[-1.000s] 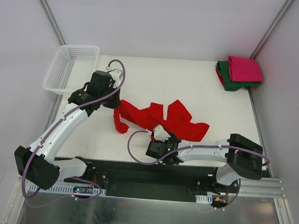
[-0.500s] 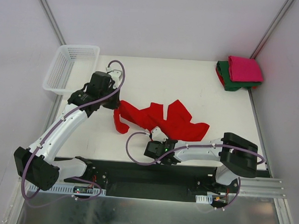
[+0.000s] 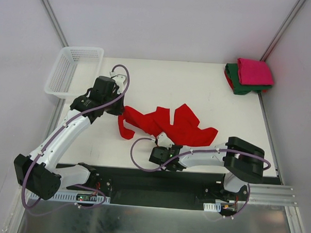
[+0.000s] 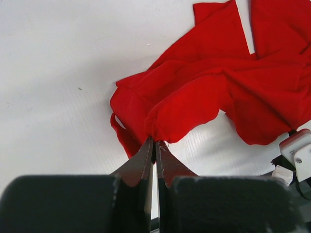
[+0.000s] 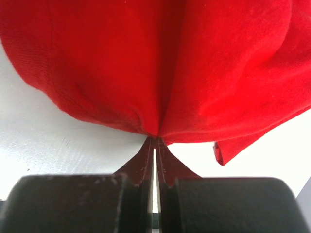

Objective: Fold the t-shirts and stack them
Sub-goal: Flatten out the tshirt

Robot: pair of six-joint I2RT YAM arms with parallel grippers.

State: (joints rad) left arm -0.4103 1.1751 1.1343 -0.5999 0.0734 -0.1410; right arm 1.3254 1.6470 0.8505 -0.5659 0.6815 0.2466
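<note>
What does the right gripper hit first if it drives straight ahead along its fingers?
The crumpled bright red cloth t-shirt: the right gripper is shut on its edge, and bunched cloth fills the view ahead. Anything beyond it is hidden.

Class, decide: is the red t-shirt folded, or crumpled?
Crumpled: the red t-shirt lies bunched in uneven lobes, its edges pinched by the left gripper and the right gripper.

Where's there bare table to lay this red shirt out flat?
Bare table runs between the basket and the folded stack, beyond the red shirt. Crowded nearer in, where the left gripper and right gripper pinch it.
</note>
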